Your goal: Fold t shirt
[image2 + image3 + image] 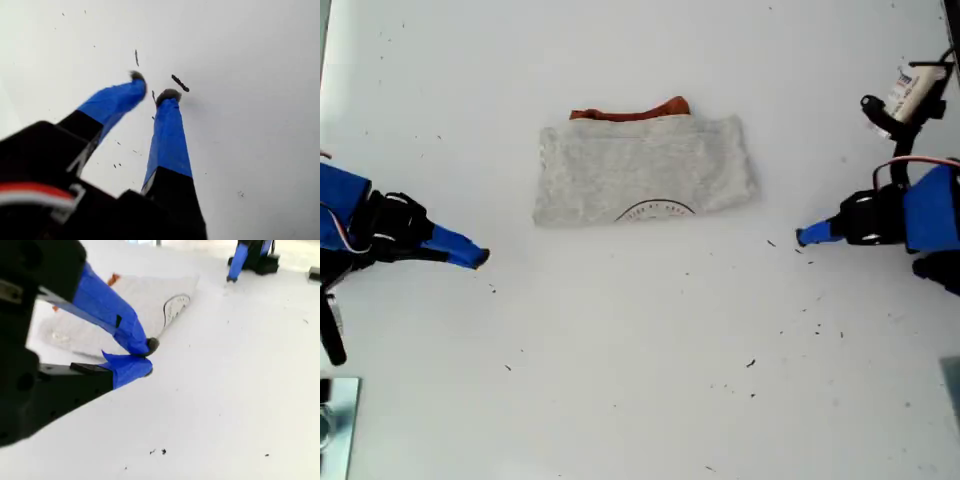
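My first end effector [153, 86] hangs just above the counter [640, 350] with its blue-taped fingers a narrow gap apart and nothing between them. A dark sliver of debris [180, 83] lies on the counter right beside its tips. In the exterior view it [802, 236] points toward the t shirt [640, 165], which lies apart from it, out ahead of the tips.

My second end effector [148, 358] has its fingertips drawn together, all but touching, and it grips nothing. The t shirt lies ahead of it and off to one side, near but not touching, with the dark arc print [175, 307] on the edge nearest the tips.

The t shirt is folded into a grey rectangle, flat on the counter between the two end effectors, with a strip of rust-orange collar [630, 110] showing along its far edge.
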